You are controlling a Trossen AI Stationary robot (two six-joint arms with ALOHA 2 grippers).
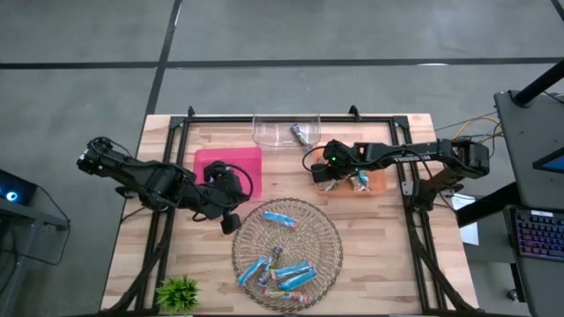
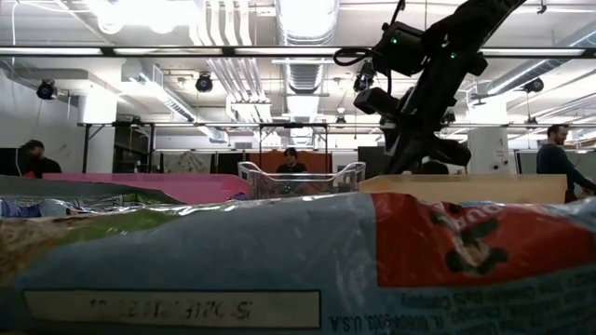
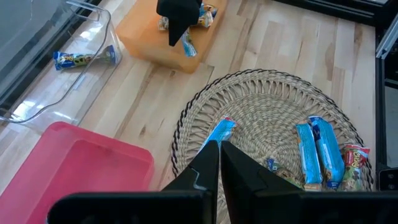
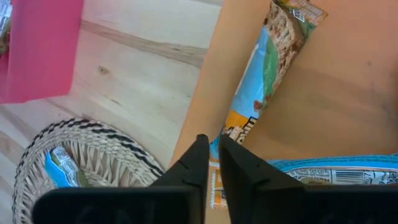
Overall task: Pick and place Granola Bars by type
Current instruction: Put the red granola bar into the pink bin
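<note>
right hand (image 1: 328, 176): fingers closed, nothing gripped (bar (image 4: 261, 74) lies released in orange tray (image 1: 379, 182))
left hand (image 1: 231, 222): closed, empty, beside wicker basket (image 1: 330, 238)
next: another bar to be fetched from basket

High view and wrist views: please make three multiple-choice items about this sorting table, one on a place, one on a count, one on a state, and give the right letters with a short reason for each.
1. Where is the right arm's tool?
A. over the flat orange tray
B. over the round woven wicker basket
C. beside the small green plant

2. How many wrapped bars lie in the clear plastic bin?
A. none
B. one
C. four

3. How do the fingers of the left arm's tool stand?
A. wide open
B. shut on a bar
C. shut, holding nothing

Key: 1 A, the high view shows it at the orange tray's edge. 2 B, a single blue-ended bar lies there. 3 C, in the left wrist view the fingers meet with no bar between them.
</note>
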